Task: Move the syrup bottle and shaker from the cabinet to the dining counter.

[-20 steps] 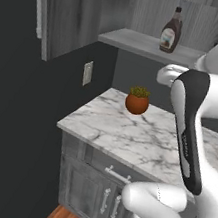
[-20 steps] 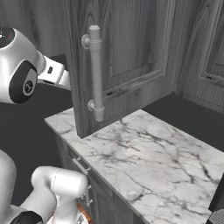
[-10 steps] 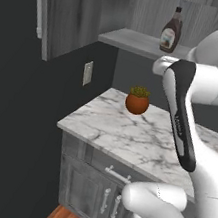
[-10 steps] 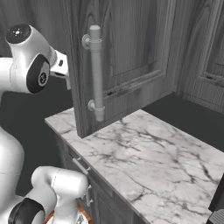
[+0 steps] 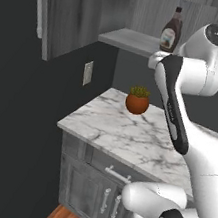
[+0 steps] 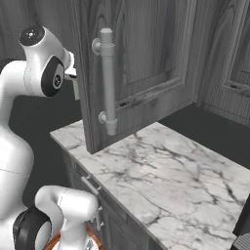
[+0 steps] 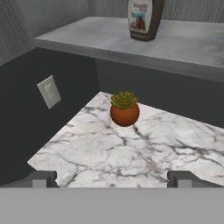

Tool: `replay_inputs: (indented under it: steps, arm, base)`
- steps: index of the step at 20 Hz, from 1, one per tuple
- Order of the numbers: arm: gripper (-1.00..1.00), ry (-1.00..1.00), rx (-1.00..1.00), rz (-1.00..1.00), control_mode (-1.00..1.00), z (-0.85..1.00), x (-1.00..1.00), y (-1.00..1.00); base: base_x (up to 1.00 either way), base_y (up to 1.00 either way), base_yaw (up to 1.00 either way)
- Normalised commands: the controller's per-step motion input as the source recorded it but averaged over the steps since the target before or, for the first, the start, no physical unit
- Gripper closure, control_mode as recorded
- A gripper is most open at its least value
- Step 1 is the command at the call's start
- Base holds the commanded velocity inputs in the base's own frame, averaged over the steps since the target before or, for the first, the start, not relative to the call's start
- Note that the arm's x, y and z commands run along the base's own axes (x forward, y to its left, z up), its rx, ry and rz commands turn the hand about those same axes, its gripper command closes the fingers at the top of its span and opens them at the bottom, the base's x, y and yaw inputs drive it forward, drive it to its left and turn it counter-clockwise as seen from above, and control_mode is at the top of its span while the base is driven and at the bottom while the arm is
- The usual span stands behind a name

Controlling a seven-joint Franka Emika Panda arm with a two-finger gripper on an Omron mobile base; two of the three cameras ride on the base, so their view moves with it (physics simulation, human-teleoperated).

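The syrup bottle (image 5: 170,35), dark brown with a white-and-light-blue label, stands upright on the grey shelf (image 5: 128,39) of the open cabinet (image 5: 67,12). In the hand view its lower half (image 7: 144,19) shows at the top, on the shelf (image 7: 87,37). My gripper (image 7: 113,178) is open, its two dark fingertips (image 7: 43,178) far apart with nothing between them. It hangs below and in front of the shelf edge, apart from the bottle. The shaker and the dining counter are out of view.
An orange plant pot (image 5: 137,102) sits on the short marble worktop (image 5: 121,138) under the shelf. A wall outlet (image 5: 88,73) is to its left. The open right cabinet door (image 6: 146,63) with its bar handle (image 6: 108,80) hangs close beside my arm.
My arm has folded upward and swung left, which lifted the hand toward the shelf edge. The bottle, pot and doors have not moved. The jaws stayed open.
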Motion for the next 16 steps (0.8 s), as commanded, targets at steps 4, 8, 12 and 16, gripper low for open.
replay_inputs:
  steps: [4, 8, 12, 16]
  arm:
    - [-1.00, -0.01, -0.02, 0.00, -1.00, 0.05, 0.44, -0.13]
    - [-1.00, 0.00, -0.04, 0.00, -1.00, 0.07, 0.41, -0.16]
    - [-1.00, 0.00, -0.03, 0.00, -1.00, 0.05, 0.36, -0.15]
    - [-1.00, 0.00, -0.03, 0.00, -1.00, 0.08, 0.31, -0.16]
  base:
    - [0.00, 0.00, 0.00]
    - [0.00, 0.00, 0.00]
    - [0.00, 0.00, 0.00]
    - [0.00, 0.00, 0.00]
